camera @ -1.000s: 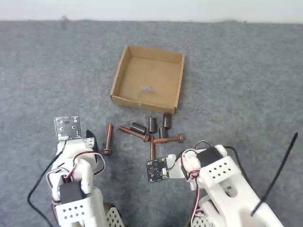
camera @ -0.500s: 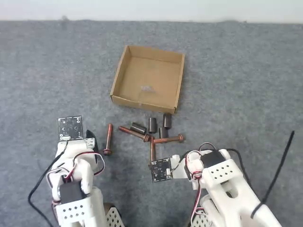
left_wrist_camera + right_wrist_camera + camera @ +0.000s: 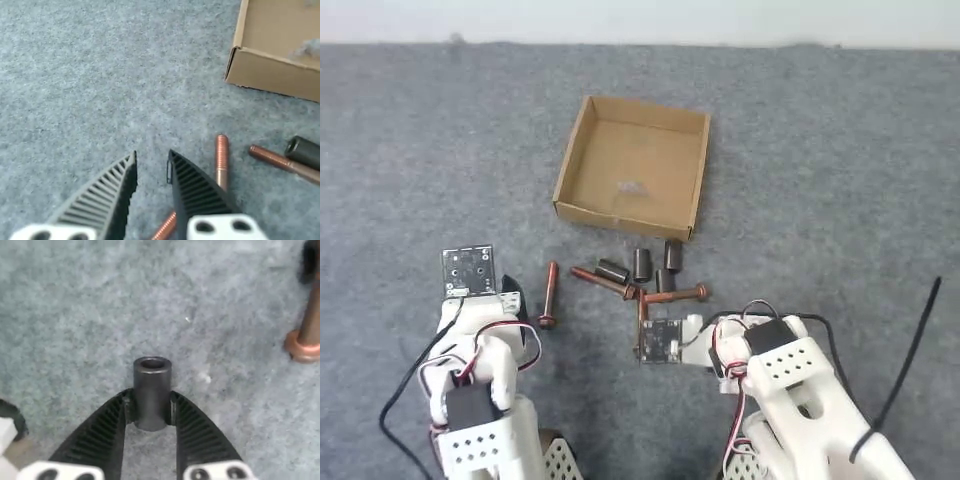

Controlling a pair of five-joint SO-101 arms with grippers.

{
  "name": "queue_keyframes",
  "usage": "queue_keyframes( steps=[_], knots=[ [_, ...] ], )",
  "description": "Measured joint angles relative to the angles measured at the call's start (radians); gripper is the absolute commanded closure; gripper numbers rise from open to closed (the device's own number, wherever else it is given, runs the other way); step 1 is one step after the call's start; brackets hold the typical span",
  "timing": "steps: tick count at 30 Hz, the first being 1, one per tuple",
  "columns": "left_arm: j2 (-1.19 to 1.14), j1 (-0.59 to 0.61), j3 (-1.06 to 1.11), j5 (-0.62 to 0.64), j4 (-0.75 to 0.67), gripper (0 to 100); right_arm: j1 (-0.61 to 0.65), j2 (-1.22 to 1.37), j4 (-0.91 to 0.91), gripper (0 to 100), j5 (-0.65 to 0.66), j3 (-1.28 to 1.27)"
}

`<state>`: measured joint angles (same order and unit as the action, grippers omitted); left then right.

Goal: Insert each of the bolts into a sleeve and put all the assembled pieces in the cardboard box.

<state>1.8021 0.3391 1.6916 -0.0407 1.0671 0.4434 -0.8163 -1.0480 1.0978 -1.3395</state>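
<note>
Presently, a dark sleeve [image 3: 152,390] is at the right jaws on the grey carpet [image 3: 820,150] near scattered copper bolts [image 3: 675,294], while the left jaws are held open beside one bolt [image 3: 221,160].

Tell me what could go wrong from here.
1. The right gripper holds the sleeve by one end only; it could tilt or slip from the jaws.
2. The left gripper has open jaws beside the bolt, not around it; closing here would probably miss.

white perforated arms [image 3: 485,445], black ribbed hands [image 3: 152,153], red and black cables [image 3: 907,350].
</note>
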Motion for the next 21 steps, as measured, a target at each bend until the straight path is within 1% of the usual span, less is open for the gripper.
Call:
queue_keyframes(
  steps=[2,5,8,12,14,18,21],
  knots=[
    [0.000,0.000,0.000,0.000,0.000,90,0.002,0.002,0.000,99.1,-0.092,0.032],
    [0.000,0.000,0.000,0.000,0.000,90,-0.041,0.002,0.000,99.1,-0.258,0.109],
    [0.000,0.000,0.000,0.000,0.000,90,-0.103,0.002,0.000,99.1,-0.410,0.183],
    [0.000,0.000,0.000,0.000,0.000,90,-0.219,0.002,0.000,98.9,-0.580,0.229],
    [0.000,0.000,0.000,0.000,0.000,90,-0.278,0.002,0.000,98.9,-0.620,0.235],
    [0.000,0.000,0.000,0.000,0.000,90,-0.376,0.006,0.000,98.8,-0.637,0.235],
    [0.000,0.000,0.000,0.000,0.000,90,-0.422,0.048,0.026,98.8,-0.637,0.236]
  ],
)
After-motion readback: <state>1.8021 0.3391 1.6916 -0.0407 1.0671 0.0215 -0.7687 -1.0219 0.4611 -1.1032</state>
